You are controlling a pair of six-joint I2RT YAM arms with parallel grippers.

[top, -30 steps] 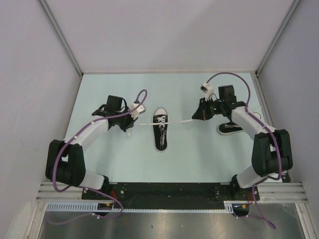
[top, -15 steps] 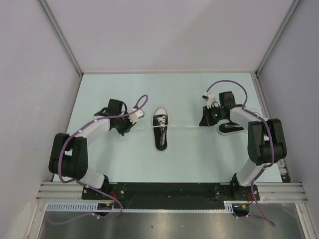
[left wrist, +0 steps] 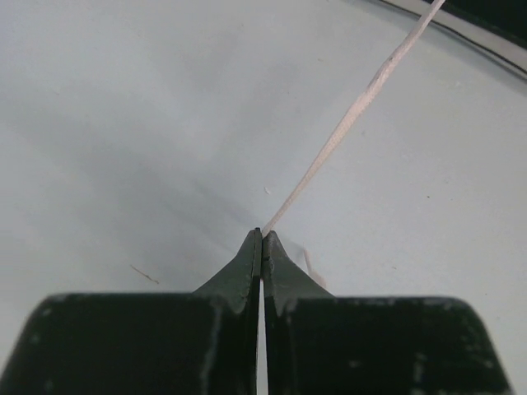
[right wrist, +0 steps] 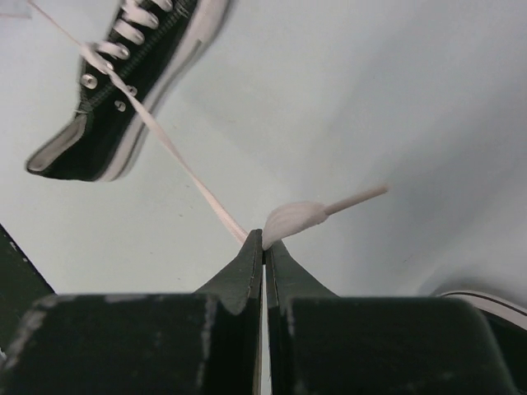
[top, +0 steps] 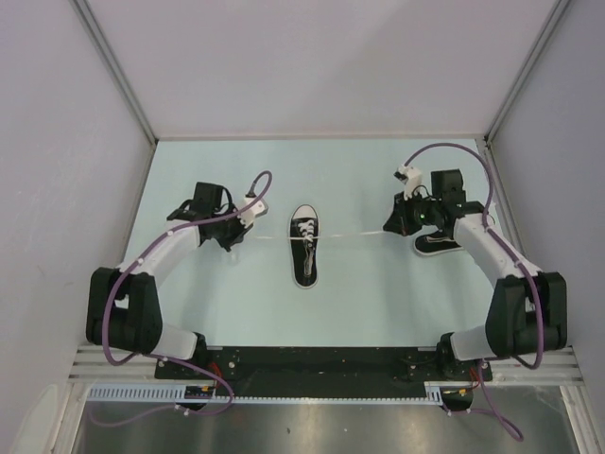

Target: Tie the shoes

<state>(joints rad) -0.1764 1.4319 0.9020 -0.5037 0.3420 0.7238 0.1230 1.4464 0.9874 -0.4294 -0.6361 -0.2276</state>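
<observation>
A small black sneaker [top: 304, 245] with a white toe cap lies mid-table, toe away from the arms. It also shows in the right wrist view [right wrist: 123, 90]. Its white laces stretch out sideways to both grippers. My left gripper [top: 236, 235] is left of the shoe, shut on the left lace [left wrist: 346, 123] at its tips [left wrist: 262, 235]. My right gripper [top: 388, 227] is right of the shoe, shut on the right lace [right wrist: 181, 156] at its tips [right wrist: 263, 237]. The lace end [right wrist: 354, 197] sticks out past the jaws.
A second black sneaker [top: 437, 243] lies on its side at the right, partly under my right arm; its white sole rim [right wrist: 486, 300] shows in the right wrist view. Grey walls enclose the pale table [top: 359, 303] on three sides.
Both grippers have moved outward from the shoe, left one leftward and right one rightward, and the two laces are drawn straighter.
</observation>
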